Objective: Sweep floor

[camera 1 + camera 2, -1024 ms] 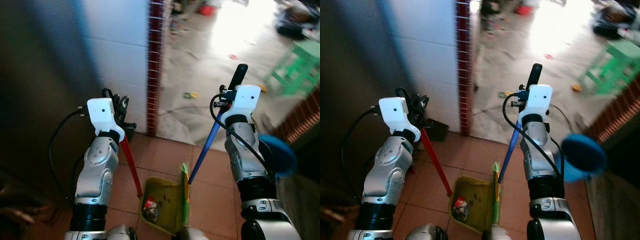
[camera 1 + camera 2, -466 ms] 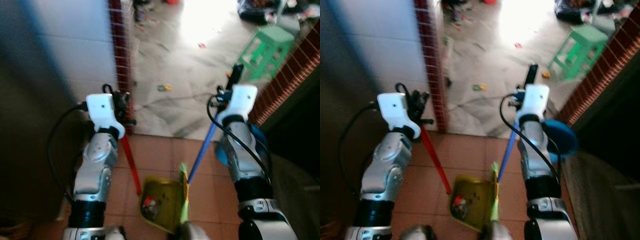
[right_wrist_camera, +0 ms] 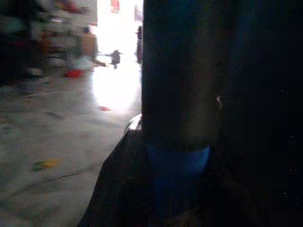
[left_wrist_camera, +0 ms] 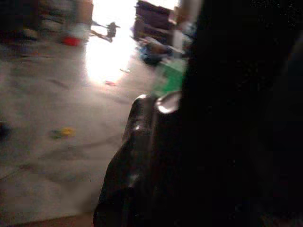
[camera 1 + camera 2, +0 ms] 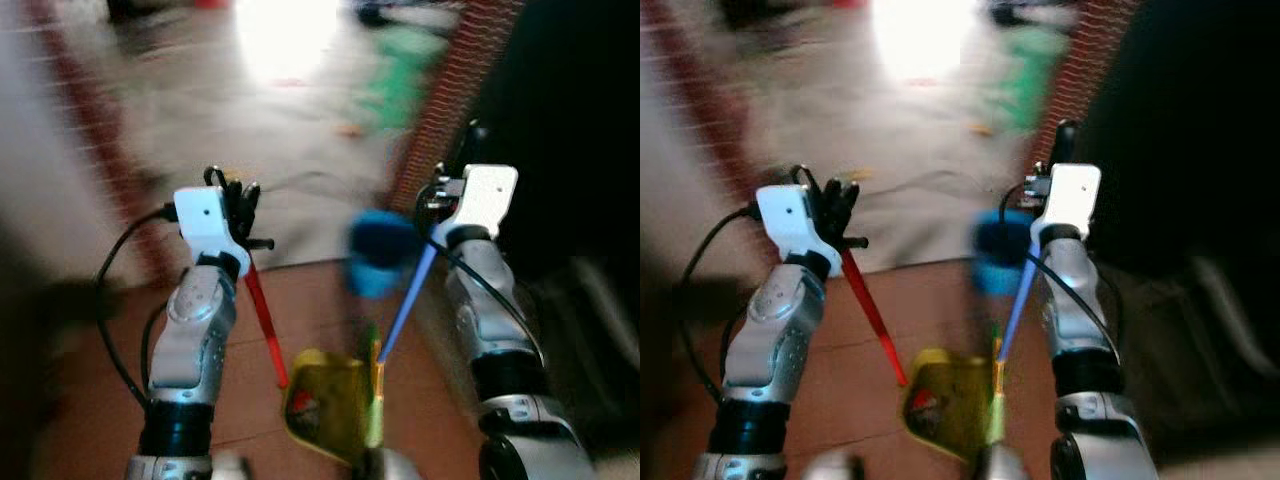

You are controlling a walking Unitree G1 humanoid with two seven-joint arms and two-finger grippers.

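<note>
Dustpan: yellow-green plastic dustpan, scoop-shaped, low between both arms on smooth reddish floor tiles; red and pale scraps lie inside it.
Dustpan handle: thin red rod rising from the dustpan's left edge.
Left gripper: above the dustpan to its left, black fingers closed around the red rod's top.
Broom: blue pole with a black grip, slanting up from the dustpan's right side.
Right gripper: closed on the pole's upper end.
Beyond the dustpan: blurred blue round object, grey concrete floor, green blur.
</note>
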